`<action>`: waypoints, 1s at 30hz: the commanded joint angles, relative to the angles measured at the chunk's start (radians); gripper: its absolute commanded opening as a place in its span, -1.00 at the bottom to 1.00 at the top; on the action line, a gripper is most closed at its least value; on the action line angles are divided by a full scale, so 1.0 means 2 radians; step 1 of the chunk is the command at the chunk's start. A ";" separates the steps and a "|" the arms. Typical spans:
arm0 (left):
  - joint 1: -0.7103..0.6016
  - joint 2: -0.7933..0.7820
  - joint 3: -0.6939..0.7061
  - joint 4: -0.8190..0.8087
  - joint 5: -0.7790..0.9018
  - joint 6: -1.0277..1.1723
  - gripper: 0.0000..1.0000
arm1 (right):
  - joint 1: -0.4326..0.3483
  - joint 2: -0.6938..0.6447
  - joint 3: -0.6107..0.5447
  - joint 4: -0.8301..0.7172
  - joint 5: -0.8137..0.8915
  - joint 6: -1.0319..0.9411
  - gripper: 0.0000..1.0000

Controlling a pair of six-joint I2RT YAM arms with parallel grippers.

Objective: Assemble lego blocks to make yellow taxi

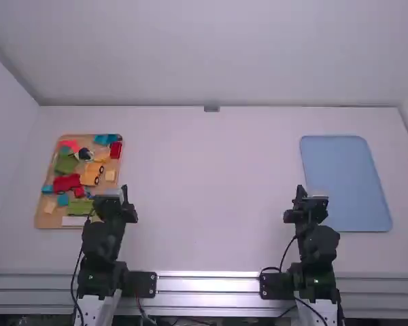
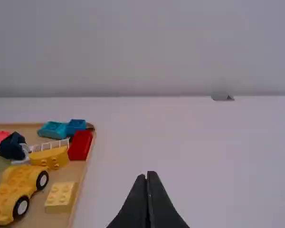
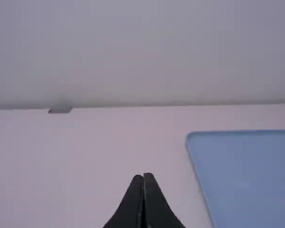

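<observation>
My left gripper (image 1: 125, 193) is at the right edge of the wooden tray; in its wrist view the left gripper (image 2: 148, 175) is shut with nothing between its fingers. On the tray are a yellow wheeled car base (image 1: 91, 174), also in the left wrist view as a car base (image 2: 18, 186), a small yellow brick (image 2: 61, 196) and a rounded yellow piece (image 2: 50, 157). My right gripper (image 1: 301, 193) stands beside the blue tray's left edge; in its wrist view the right gripper (image 3: 143, 176) is shut and holds nothing.
The wooden tray (image 1: 42, 216) at the left also holds red bricks (image 1: 66, 183), green bricks (image 1: 80, 206) and blue bricks (image 1: 106, 138). A flat blue tray (image 1: 347, 180) lies at the right. A small grey object (image 1: 211, 109) sits at the table's far edge.
</observation>
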 commanded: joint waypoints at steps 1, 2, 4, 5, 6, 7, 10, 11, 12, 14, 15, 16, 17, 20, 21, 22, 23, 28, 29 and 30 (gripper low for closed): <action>0.000 0.000 0.000 0.000 0.000 0.000 -0.99 | 0.000 0.000 0.000 0.000 0.001 -0.001 -0.99; 0.000 0.000 0.000 0.000 0.000 0.000 -0.99 | 0.000 0.000 0.000 0.000 0.001 -0.001 -0.99; 0.000 0.001 0.002 -0.001 -0.001 0.000 -0.98 | 0.000 0.001 0.002 0.000 0.001 -0.001 -0.99; 0.000 0.001 0.002 -0.001 -0.001 0.000 -0.98 | 0.000 0.002 0.002 -0.001 0.001 -0.001 -0.98; 0.000 0.003 0.004 -0.003 -0.003 -0.001 -0.97 | 0.000 0.003 0.004 -0.001 0.000 -0.002 -0.98; 0.000 0.004 0.006 -0.004 -0.004 -0.002 -0.97 | 0.000 0.005 0.006 -0.001 0.000 -0.002 -0.97; -0.001 0.012 0.017 -0.012 -0.009 -0.007 -0.93 | 0.000 0.014 0.015 -0.004 -0.002 -0.003 -0.93; -0.001 0.016 0.022 -0.016 -0.012 -0.009 -0.91 | 0.000 0.019 0.020 -0.006 -0.004 -0.004 -0.91; -0.001 0.021 0.027 -0.020 -0.015 -0.011 -0.89 | 0.001 0.025 0.026 -0.008 -0.005 -0.005 -0.90; -0.002 0.028 0.036 -0.025 -0.019 -0.013 -0.87 | 0.001 0.034 0.035 -0.011 -0.007 -0.006 -0.87; -0.002 0.034 0.043 -0.028 -0.022 -0.015 -0.84 | 0.001 0.042 0.043 -0.013 -0.009 -0.007 -0.84; -0.002 0.044 0.053 -0.034 -0.027 -0.018 -0.81 | 0.001 0.054 0.054 -0.015 -0.011 -0.009 -0.81; -0.002 0.046 0.056 -0.035 -0.029 -0.018 -0.80 | 0.001 0.057 0.057 -0.016 -0.011 -0.009 -0.80; -0.003 0.070 0.079 -0.044 -0.040 -0.022 -0.72 | 0.002 0.086 0.085 -0.023 -0.018 -0.013 -0.72; -0.003 0.079 0.089 -0.048 -0.046 -0.024 -0.69 | 0.002 0.097 0.097 -0.026 -0.022 -0.014 -0.69; -0.004 0.088 0.097 -0.052 -0.050 -0.027 -0.66 | 0.002 0.107 0.107 -0.030 -0.027 -0.016 -0.66; -0.004 0.098 0.108 -0.057 -0.056 -0.029 -0.62 | 0.003 0.120 0.120 -0.034 -0.032 -0.017 -0.62; -0.005 0.136 0.150 -0.083 -0.087 -0.056 -0.48 | 0.008 0.168 0.171 -0.049 -0.038 -0.023 -0.48; -0.005 0.146 0.163 -0.093 -0.095 -0.065 -0.43 | 0.011 0.182 0.186 -0.052 -0.036 -0.025 -0.44; -0.005 0.159 0.180 -0.105 -0.101 -0.074 -0.38 | 0.016 0.200 0.204 -0.056 -0.034 -0.028 -0.38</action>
